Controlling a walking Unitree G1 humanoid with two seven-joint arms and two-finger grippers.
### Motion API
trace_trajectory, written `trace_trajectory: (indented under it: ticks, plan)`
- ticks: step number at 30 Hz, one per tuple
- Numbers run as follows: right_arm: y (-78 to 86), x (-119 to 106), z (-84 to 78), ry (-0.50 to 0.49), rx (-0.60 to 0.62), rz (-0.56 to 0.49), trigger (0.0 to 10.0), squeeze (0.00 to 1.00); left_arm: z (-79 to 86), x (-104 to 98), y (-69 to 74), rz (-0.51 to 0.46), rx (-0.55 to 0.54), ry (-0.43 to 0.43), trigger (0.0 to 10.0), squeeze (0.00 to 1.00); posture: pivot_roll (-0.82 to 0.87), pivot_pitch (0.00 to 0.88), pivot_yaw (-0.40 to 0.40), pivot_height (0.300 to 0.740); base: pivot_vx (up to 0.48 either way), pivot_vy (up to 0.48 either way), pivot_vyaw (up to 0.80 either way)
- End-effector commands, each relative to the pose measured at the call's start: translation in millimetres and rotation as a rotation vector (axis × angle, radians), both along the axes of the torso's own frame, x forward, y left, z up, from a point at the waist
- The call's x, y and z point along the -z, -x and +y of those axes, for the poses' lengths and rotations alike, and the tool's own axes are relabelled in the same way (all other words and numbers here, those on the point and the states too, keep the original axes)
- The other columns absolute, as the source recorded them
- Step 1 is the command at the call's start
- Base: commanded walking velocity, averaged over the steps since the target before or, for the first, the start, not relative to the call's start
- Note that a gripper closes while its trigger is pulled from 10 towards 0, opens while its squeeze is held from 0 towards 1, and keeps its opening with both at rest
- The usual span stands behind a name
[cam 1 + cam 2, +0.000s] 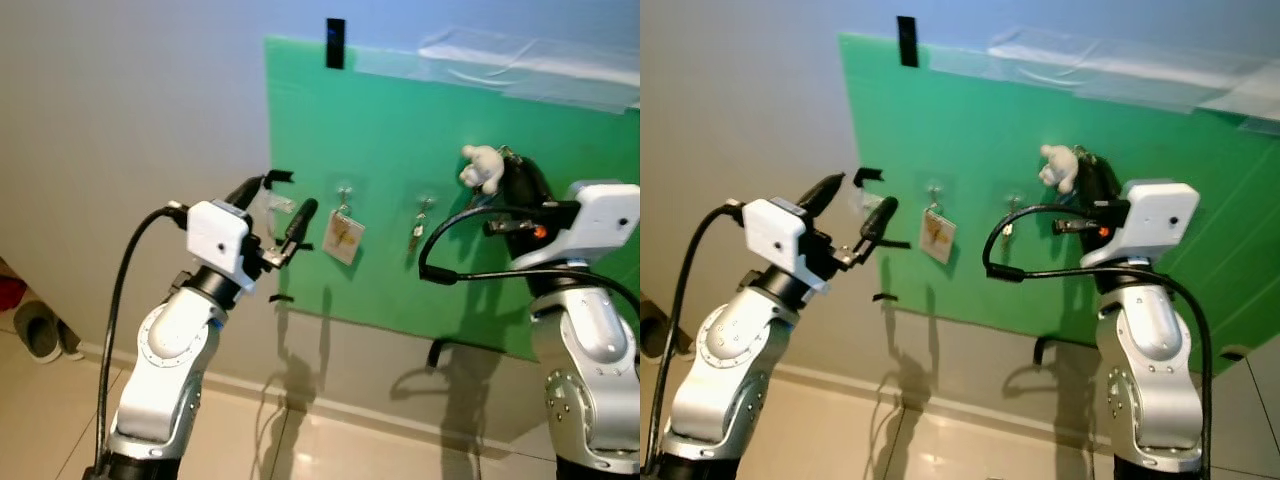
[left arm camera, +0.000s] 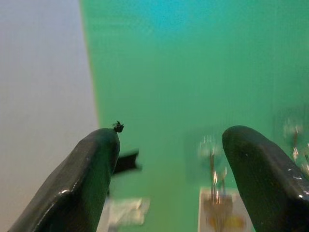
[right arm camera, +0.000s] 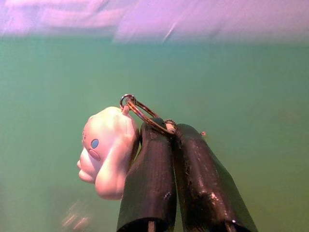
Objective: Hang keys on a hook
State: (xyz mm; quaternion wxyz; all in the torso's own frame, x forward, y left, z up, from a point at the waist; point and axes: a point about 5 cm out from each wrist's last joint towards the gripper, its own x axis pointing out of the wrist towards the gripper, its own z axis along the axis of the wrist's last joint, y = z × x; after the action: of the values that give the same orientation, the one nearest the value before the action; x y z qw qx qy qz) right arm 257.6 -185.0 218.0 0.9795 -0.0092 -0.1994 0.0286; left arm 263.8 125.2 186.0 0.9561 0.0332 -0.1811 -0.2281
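Keyring (image 3: 145, 112) w/ white charm pinched in right claw (image 3: 166, 126) nr green board (image 1: 400, 120); left claw (image 1: 275, 205) wide.

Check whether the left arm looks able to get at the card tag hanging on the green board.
Probably yes: the left gripper is open, just beside the card tag, with nothing between them on the green board.

A board (image 1: 400, 200) hangs on the wall ahead of me. My left tool (image 1: 275, 215) is at its left edge, my right tool (image 1: 505, 170) up against its right part. Between them hang a tag (image 1: 343, 236) and, to its right, keys (image 1: 417, 232).
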Motion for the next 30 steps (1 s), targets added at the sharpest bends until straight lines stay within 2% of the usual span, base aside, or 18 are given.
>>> trace_trajectory:
  ticks: [1, 2, 5, 7, 10, 12, 13, 14, 15, 17, 18, 22, 24, 25, 26, 30]
  plan:
    - [4.3, -27, -11.2, 0.055, 0.094, -0.139, 0.0, 0.00, -4.6, -15, 0.0, -0.085, 0.014, 0.009, 10.0, 0.00, -0.03, 0.000, 0.026, 0.740, 0.319, -0.356, 0.00]
    - [4.3, -27, -11.2, 0.055, 0.094, -0.139, 0.0, 0.00, -4.6, -15, 0.0, -0.085, 0.014, 0.009, 10.0, 0.00, -0.03, 0.000, 0.026, 0.740, 0.319, -0.356, 0.00]
    - [10.7, -60, -16.9, 0.114, 0.198, -0.295, 0.0, 0.00, -6.0, -25, -2.2, -0.141, 0.018, -0.001, 10.0, 0.00, -0.04, 0.000, 0.029, 0.740, 0.336, -0.339, 0.00]
    - [13.9, -66, -21.1, 0.132, 0.259, -0.327, 0.0, 0.00, -6.5, -29, -4.7, -0.155, 0.020, 0.004, 10.0, 0.00, -0.05, 0.000, 0.033, 0.740, 0.362, -0.309, 0.00]
    - [15.1, -54, -29.6, 0.113, 0.299, -0.271, 0.0, 0.00, -7.4, -30, -6.9, -0.146, 0.028, 0.030, 10.0, 0.00, -0.05, 0.000, 0.036, 0.740, 0.125, -0.099, 0.00]
    - [13.4, -46, -31.1, 0.055, 0.277, -0.218, 0.0, 0.00, -7.9, -30, -7.4, -0.143, 0.028, 0.022, 10.0, 0.00, -0.05, 0.000, 0.039, 0.740, 0.000, 0.000, 0.00]
    - [11.8, -44, -29.8, 0.030, 0.247, -0.196, 0.0, 0.00, -8.1, -29, -7.9, -0.138, 0.029, 0.022, 10.0, 0.00, -0.06, 0.000, 0.043, 0.740, 0.000, 0.000, 0.00]
    - [7.4, -38, -19.7, -0.047, 0.096, -0.128, 0.0, 0.00, -8.8, -27, -8.2, -0.131, 0.033, 0.024, 10.0, 0.00, -0.06, 0.000, 0.048, 0.740, 0.000, 0.000, 0.00]
    - [7.4, -38, -19.7, -0.047, 0.096, -0.128, 0.0, 0.00, -8.8, -27, -8.2, -0.131, 0.033, 0.024, 10.0, 0.00, -0.06, 0.000, 0.048, 0.740, 0.000, 0.000, 0.00]
    - [6.6, -33, -6.7, -0.126, -0.091, -0.058, 0.0, 0.00, -10.6, -26, -8.0, -0.122, 0.046, 0.028, 10.0, 0.00, -0.07, 0.000, 0.052, 0.740, 0.000, 0.000, 0.00]
    - [6.6, -33, -6.7, -0.126, -0.091, -0.058, 0.0, 0.00, -10.6, -26, -8.0, -0.122, 0.046, 0.028, 10.0, 0.00, -0.07, 0.000, 0.052, 0.740, 0.000, 0.000, 0.00]
    - [14.4, -27, -0.6, -0.176, -0.342, 0.084, 0.0, 0.00, -11.7, -27, -9.9, -0.113, 0.069, 0.036, 10.0, 0.00, -0.08, 0.000, 0.055, 0.740, 0.000, 0.000, 0.00]
    - [17.2, -27, -0.8, -0.180, -0.387, 0.104, 0.0, 0.00, -11.7, -27, -10.5, -0.110, 0.072, 0.039, 10.0, 0.00, -0.08, 0.000, 0.055, 0.740, 0.000, 0.000, 0.00]
    - [23.0, -27, 0.4, -0.182, -0.472, 0.140, 0.0, 0.00, -12.2, -27, -10.9, -0.092, 0.084, 0.051, 10.0, 0.00, -0.09, 0.000, 0.055, 0.740, 0.000, 0.000, 0.00]
    - [34.3, -28, 1.6, -0.165, -0.610, 0.205, 0.0, 0.00, -13.8, -20, -9.9, -0.042, 0.122, 0.045, 10.0, 0.00, -0.09, 0.000, 0.056, 0.740, 0.000, 0.000, 0.00]
    - [41.4, -25, -2.2, -0.140, -0.670, 0.264, 0.0, 0.00, -14.2, -9, -7.3, 0.024, 0.165, 0.023, 10.0, 0.00, -0.09, 0.000, 0.056, 0.740, 0.000, 0.000, 0.00]
